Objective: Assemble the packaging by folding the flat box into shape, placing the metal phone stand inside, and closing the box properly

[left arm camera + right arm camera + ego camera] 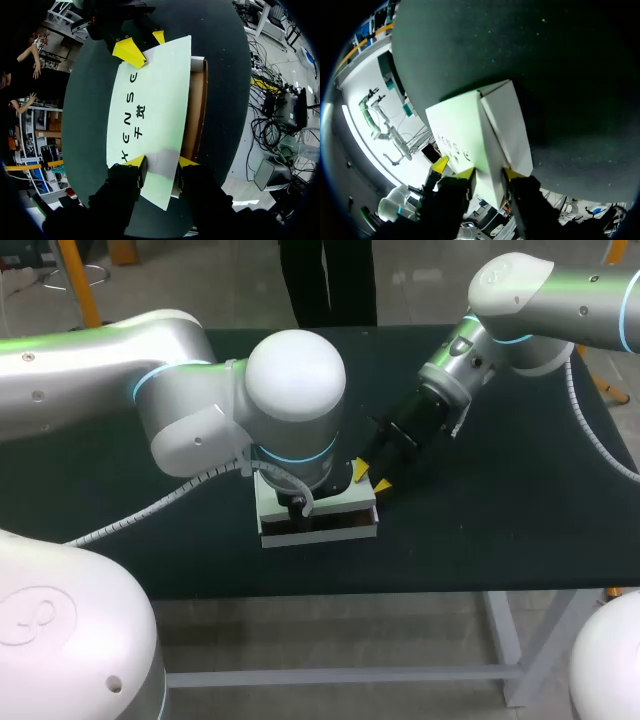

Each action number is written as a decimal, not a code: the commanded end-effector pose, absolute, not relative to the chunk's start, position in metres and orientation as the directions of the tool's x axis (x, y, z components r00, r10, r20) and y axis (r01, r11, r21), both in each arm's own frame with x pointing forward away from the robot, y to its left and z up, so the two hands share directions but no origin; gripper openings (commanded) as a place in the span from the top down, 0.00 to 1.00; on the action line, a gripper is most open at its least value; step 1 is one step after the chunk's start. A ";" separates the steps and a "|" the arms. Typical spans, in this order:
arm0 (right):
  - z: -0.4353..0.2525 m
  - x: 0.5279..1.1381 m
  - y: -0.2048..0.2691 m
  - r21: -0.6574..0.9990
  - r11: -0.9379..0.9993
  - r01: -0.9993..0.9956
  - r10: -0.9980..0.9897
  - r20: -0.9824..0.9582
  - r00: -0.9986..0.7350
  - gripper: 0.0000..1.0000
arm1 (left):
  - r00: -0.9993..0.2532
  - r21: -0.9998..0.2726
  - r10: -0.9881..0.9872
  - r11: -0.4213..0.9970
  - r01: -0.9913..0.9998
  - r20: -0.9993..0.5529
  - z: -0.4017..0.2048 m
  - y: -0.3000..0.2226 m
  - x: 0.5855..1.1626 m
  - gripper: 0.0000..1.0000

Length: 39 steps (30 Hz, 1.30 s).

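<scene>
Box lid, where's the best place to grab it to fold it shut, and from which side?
Probably at the short ends of the lid, coming in lengthwise. It is a thin flat panel lying partly over the open box, so only its edges offer a pinch. The left claw and right claw sit at opposite ends.
</scene>
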State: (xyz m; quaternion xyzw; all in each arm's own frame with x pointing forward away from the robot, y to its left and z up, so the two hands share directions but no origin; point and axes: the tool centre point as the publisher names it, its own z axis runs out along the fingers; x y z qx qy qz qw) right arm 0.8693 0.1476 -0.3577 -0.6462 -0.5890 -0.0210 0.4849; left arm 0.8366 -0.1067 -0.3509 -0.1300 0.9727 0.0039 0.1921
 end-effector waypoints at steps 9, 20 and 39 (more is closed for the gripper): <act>-0.356 0.866 0.145 -0.596 0.171 0.785 0.740 0.603 0.297 0.62 | -0.886 -0.019 -0.237 0.968 -0.250 -0.398 -0.359 -0.111 0.829 0.67; -0.356 0.862 0.143 -0.593 0.167 0.787 0.743 0.601 0.295 0.62 | -0.888 -0.010 -0.220 0.972 -0.236 -0.404 -0.362 -0.110 0.824 0.66; -0.339 0.847 0.128 -0.512 0.166 0.843 0.688 0.673 0.274 1.00 | -0.892 -0.014 -0.212 0.974 -0.225 -0.399 -0.363 -0.108 0.819 0.58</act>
